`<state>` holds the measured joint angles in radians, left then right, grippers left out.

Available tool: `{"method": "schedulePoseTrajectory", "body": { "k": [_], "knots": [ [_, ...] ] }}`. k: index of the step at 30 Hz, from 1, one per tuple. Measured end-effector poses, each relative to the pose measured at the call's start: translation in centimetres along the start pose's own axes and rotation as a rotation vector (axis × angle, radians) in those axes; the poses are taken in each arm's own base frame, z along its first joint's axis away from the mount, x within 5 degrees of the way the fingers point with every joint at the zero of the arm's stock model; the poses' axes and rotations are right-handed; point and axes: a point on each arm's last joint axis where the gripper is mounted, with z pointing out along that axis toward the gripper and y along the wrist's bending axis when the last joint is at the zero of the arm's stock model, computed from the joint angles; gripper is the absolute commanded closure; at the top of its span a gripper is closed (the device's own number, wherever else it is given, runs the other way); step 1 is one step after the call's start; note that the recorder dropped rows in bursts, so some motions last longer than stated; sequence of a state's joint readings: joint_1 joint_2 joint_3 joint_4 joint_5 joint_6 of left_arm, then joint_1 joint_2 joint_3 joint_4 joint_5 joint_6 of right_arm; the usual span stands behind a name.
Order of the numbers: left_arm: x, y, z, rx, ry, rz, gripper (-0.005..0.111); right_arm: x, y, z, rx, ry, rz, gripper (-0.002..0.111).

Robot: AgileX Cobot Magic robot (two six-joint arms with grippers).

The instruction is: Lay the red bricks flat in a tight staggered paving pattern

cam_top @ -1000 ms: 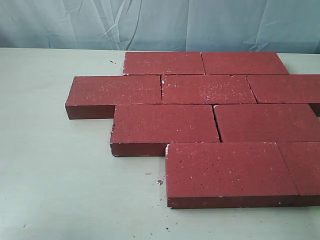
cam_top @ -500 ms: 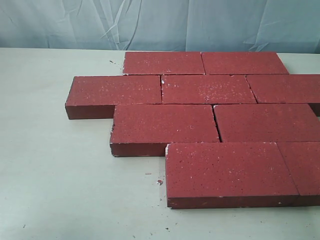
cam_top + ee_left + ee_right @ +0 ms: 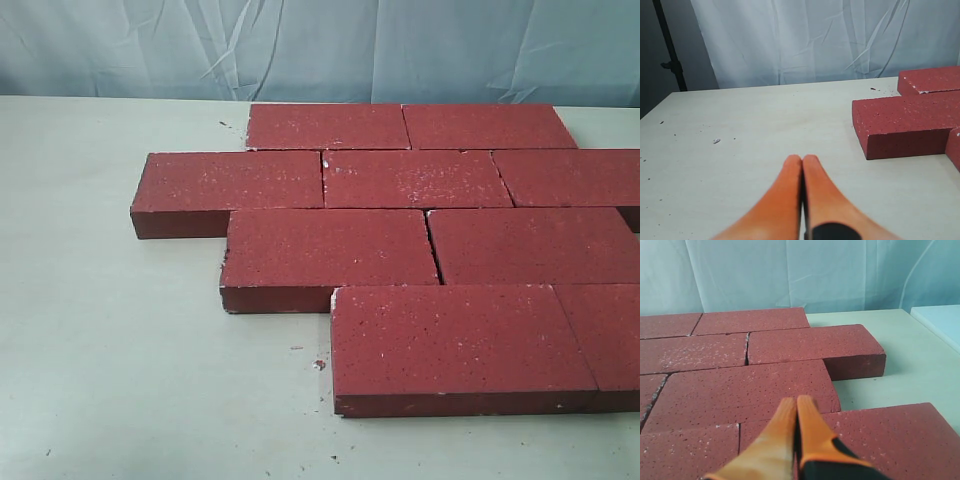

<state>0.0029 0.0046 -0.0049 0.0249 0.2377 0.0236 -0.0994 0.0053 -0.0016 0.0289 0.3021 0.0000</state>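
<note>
Nothing moved; dark red rectangular paver bricks [image 3: 330,245] lie staggered on pale bench [image 3: 120,350]; left gripper [image 3: 801,160], right gripper [image 3: 796,402] closed, empty

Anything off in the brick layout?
Mostly tight and flat. The seam in the second row from the front looks darker and wider than other joints between the red bricks. Crumbs lie on the table by the front brick.

The left gripper [image 3: 801,159] has its two orange fingers [image 3: 785,187] pressed flat together, empty. The right gripper [image 3: 796,400] is closed just as tight, tips touching, also empty.
</note>
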Motion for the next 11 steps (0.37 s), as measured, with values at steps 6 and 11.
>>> {"method": "schedulePoseTrajectory", "body": {
  "k": [6,11],
  "knots": [
    [0.0,0.0,0.0,0.0,0.0,0.0,0.107,0.06,0.01,0.0,-0.001,0.006,0.004,0.109],
    [0.0,0.0,0.0,0.0,0.0,0.0,0.107,0.07,0.01,0.0,-0.001,0.008,0.004,0.109]
  ]
}}
